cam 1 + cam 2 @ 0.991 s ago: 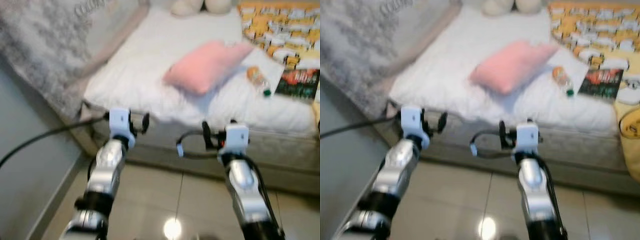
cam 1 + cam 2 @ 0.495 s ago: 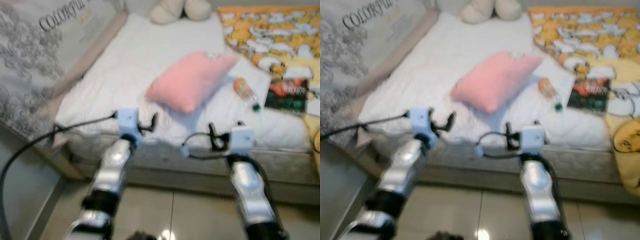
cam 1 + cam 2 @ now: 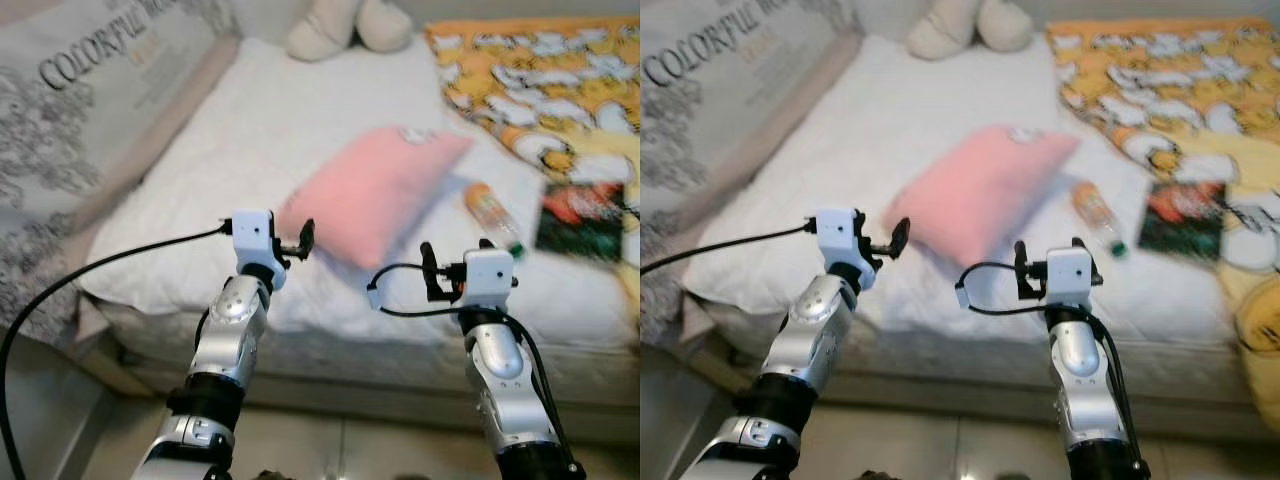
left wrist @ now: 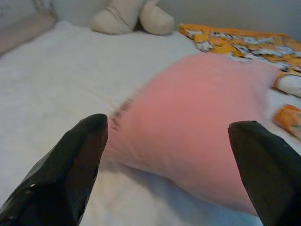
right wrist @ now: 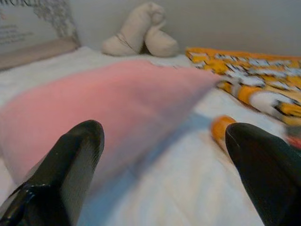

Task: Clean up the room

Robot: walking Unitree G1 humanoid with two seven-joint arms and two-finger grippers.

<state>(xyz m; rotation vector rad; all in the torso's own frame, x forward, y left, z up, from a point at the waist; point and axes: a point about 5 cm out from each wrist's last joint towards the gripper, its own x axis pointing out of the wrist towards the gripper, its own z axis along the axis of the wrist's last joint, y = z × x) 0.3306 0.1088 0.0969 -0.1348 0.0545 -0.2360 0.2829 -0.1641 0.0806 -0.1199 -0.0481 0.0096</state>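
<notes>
Pink pillow (image 3: 375,195) looks bigger; I walked up to the bed (image 3: 250,130). Left gripper (image 4: 174,165) and right gripper (image 5: 164,165) spread wide, empty. Pillow at twelve o'clock, grab next.

The grey patterned panel (image 3: 90,110) running along the left side of the bed (image 3: 300,130) carries the word "COLORFUL" in dark capitals, followed by a second word cut off at the picture's edge; smaller lines beneath it are too blurred to read
</notes>
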